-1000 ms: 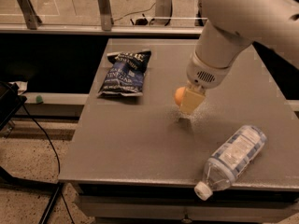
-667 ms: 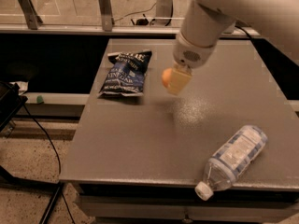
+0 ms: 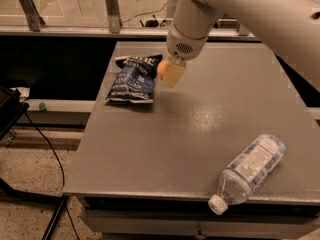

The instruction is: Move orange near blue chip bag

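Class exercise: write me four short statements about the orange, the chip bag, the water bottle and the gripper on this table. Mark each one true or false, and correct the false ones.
1. The gripper is shut on the orange. True.
2. The orange is right beside the water bottle. False: it is in the gripper next to the blue chip bag, far across the table from the bottle.
3. The water bottle stands upright. False: it lies on its side near the table's front edge, with its white cap pointing toward that edge.
4. The blue chip bag lies flat near the table's far corner. True.
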